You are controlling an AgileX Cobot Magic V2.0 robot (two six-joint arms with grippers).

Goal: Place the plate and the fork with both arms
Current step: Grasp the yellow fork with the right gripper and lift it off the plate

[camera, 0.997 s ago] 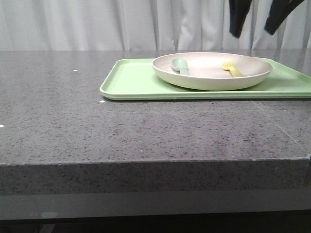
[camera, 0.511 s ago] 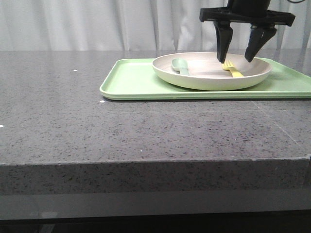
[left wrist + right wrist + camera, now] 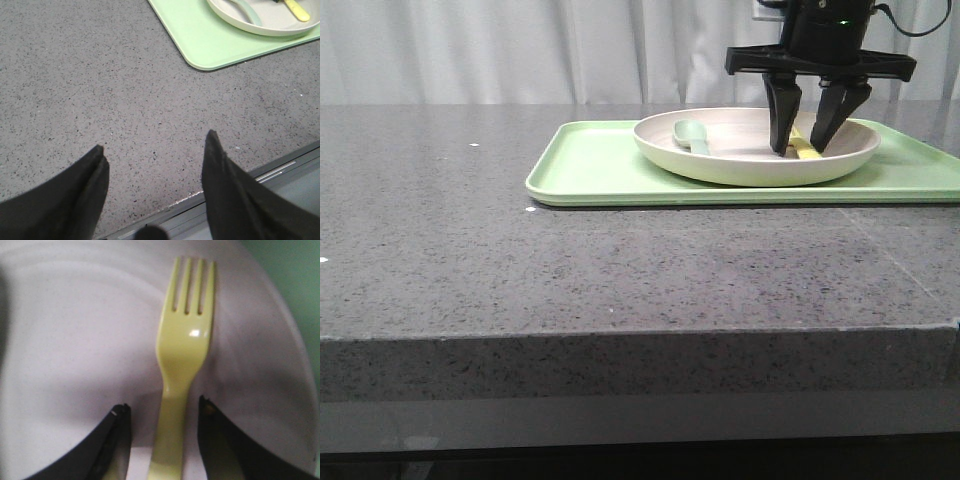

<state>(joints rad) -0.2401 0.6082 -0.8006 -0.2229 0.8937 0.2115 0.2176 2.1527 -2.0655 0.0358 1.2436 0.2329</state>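
Note:
The cream-white plate (image 3: 720, 163) sits on the light-green tray (image 3: 600, 165). The yellow fork (image 3: 807, 152) lies in the plate's right half; the right wrist view shows it (image 3: 185, 347) close up, tines pointing away. My right gripper (image 3: 802, 150) is open, lowered into the plate, with one finger on each side of the fork's handle (image 3: 165, 407) and gaps to it on both sides. My left gripper (image 3: 155, 150) is open and empty over bare table near the front edge; it is out of the front view. The plate's edge (image 3: 240, 27) shows there too.
A pale grey-green spoon (image 3: 690, 134) lies in the plate's left half. The tray reaches the right edge of the front view. The grey speckled table (image 3: 520, 260) has its front edge (image 3: 260, 172) just under the left gripper. A curtain hangs behind.
My right gripper has come down from above the plate into it, and its open fingers now straddle the fork's handle. The plate, fork and spoon have not moved.

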